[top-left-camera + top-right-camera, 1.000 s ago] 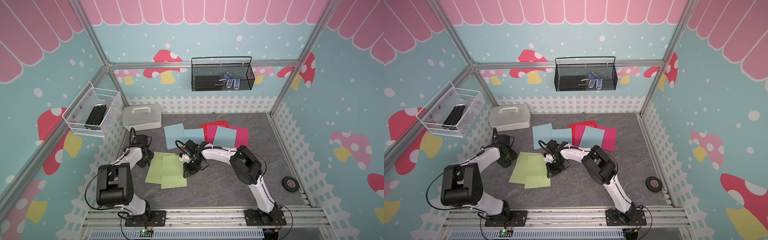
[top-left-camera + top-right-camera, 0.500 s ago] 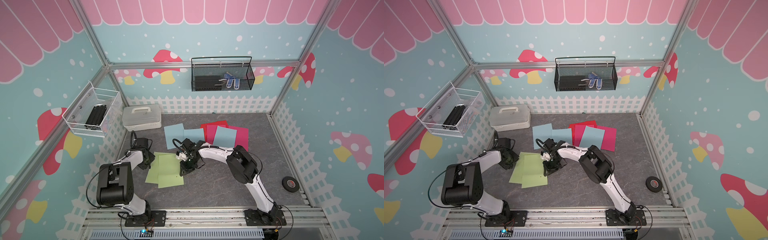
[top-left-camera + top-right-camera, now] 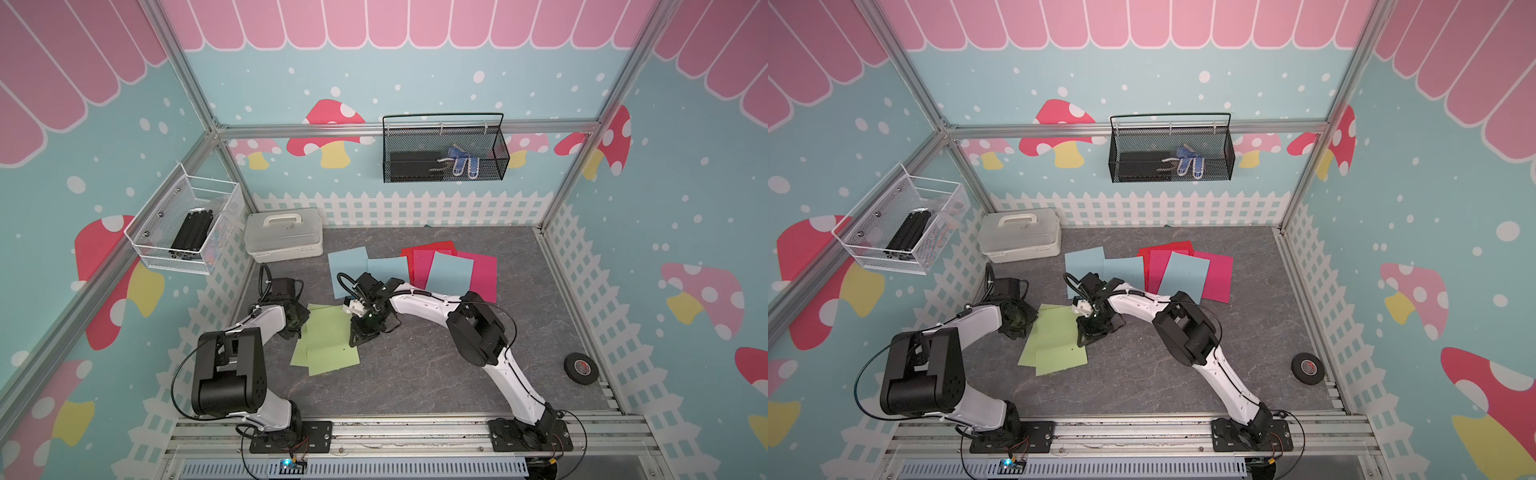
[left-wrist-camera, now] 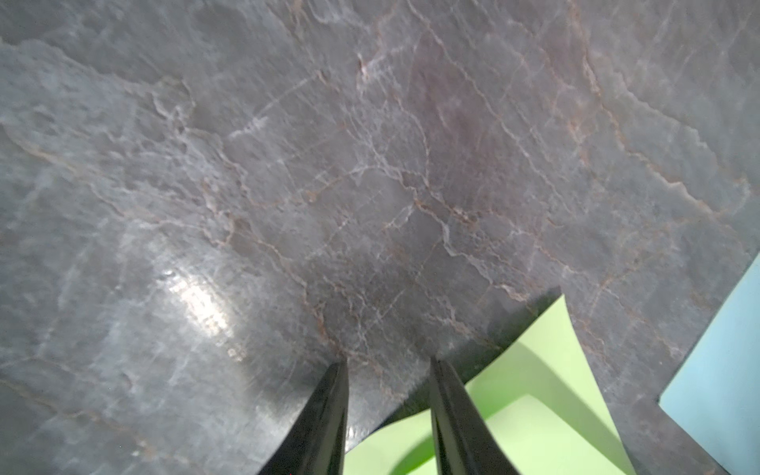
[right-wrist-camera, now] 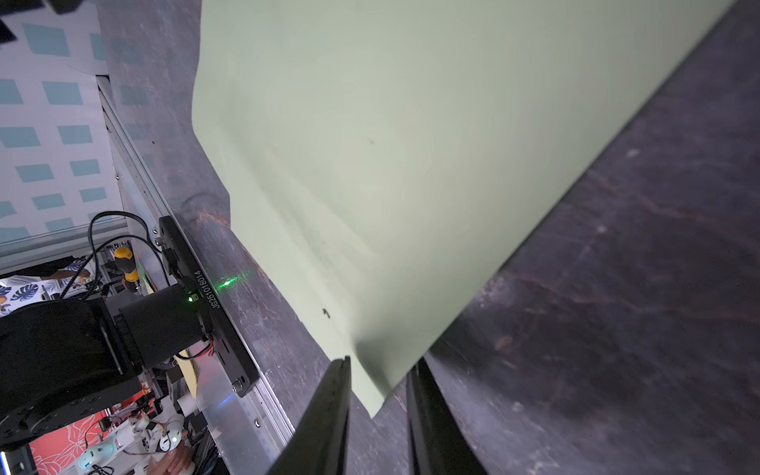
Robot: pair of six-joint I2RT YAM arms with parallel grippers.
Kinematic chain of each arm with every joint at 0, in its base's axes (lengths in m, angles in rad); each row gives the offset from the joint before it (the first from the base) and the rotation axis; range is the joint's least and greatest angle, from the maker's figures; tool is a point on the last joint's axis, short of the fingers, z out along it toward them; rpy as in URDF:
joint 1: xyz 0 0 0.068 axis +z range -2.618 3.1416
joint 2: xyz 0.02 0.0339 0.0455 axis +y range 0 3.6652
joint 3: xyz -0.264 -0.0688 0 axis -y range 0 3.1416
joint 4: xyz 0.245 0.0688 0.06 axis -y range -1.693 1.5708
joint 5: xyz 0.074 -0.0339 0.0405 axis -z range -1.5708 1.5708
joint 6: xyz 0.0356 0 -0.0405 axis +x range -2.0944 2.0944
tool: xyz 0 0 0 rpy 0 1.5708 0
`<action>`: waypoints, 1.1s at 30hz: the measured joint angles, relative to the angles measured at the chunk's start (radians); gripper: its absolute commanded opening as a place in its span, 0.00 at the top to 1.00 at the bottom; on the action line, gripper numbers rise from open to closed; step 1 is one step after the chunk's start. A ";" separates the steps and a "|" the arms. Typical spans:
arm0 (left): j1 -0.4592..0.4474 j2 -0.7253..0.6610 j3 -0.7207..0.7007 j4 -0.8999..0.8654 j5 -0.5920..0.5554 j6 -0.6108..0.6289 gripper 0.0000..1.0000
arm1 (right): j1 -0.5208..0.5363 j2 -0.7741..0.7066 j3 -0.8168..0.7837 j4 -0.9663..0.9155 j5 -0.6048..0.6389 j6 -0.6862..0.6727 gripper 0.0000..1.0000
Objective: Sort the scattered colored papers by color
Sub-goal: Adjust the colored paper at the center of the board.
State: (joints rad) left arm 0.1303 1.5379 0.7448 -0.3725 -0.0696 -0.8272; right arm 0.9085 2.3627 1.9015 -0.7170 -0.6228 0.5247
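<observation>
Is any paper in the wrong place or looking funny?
Yes. One light blue sheet lies on top of the magenta-pink sheets, away from the other two blue sheets. The green sheets overlap crookedly, and one green corner curls up.

Right wrist view: white serial marking (image 5: 207, 290) reads "JG251018014", printed on the black base plate (image 5: 230, 362). Both top views: the tape roll (image 3: 580, 368) carries a red label, too small to read. No other legible text.
</observation>
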 measured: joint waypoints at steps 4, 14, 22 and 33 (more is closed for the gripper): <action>0.000 0.001 -0.001 0.012 0.017 0.000 0.65 | 0.010 0.003 0.010 0.000 -0.004 0.005 0.69; 0.000 0.029 0.027 0.025 0.070 0.001 0.66 | 0.017 0.025 0.015 -0.002 -0.018 0.008 0.65; 0.000 0.046 0.048 0.014 0.085 0.001 0.67 | 0.016 0.030 0.026 -0.006 -0.024 0.006 0.59; 0.023 -0.171 -0.061 -0.077 0.030 -0.011 0.66 | 0.016 -0.075 -0.143 0.004 0.019 -0.017 0.64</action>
State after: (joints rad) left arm 0.1535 1.3670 0.6834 -0.4500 -0.0395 -0.8383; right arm 0.9249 2.2879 1.7584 -0.7132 -0.6033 0.5076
